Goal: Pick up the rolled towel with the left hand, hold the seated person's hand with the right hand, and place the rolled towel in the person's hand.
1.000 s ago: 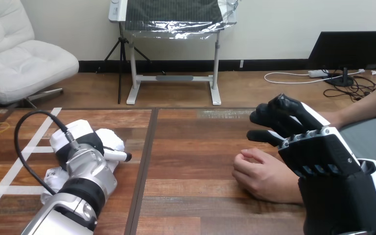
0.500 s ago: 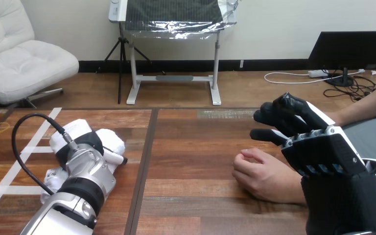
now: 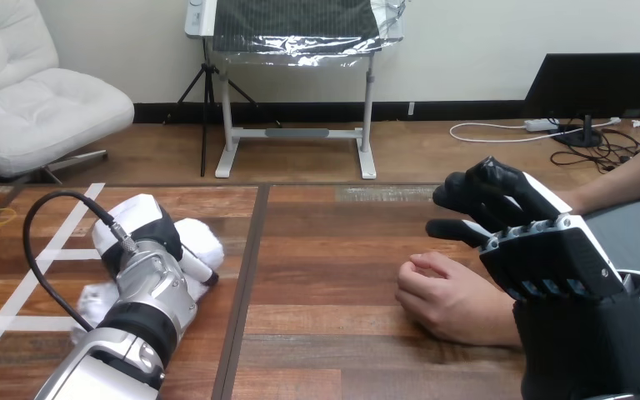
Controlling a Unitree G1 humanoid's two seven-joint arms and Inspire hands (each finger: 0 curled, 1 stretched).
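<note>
Left hand (image 3: 143, 237) clamped on towel (image 3: 200, 242) at table's (image 3: 325, 250) 9 o'clock, thumb across its near side. Right hand (image 3: 542, 250) loosely bent, holding nothing, hovers over person's hand (image 3: 446, 300) at 4 o'clock. Best to firm the wrap round the roll's middle before lifting, so it stays rolled. Since a second back: left hand and towel nudged toward 3 o'clock; right hand barely moved.

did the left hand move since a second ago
Yes: the left hand has shifted slightly right, toward the table's dark seam, on the rolled towel.
</note>
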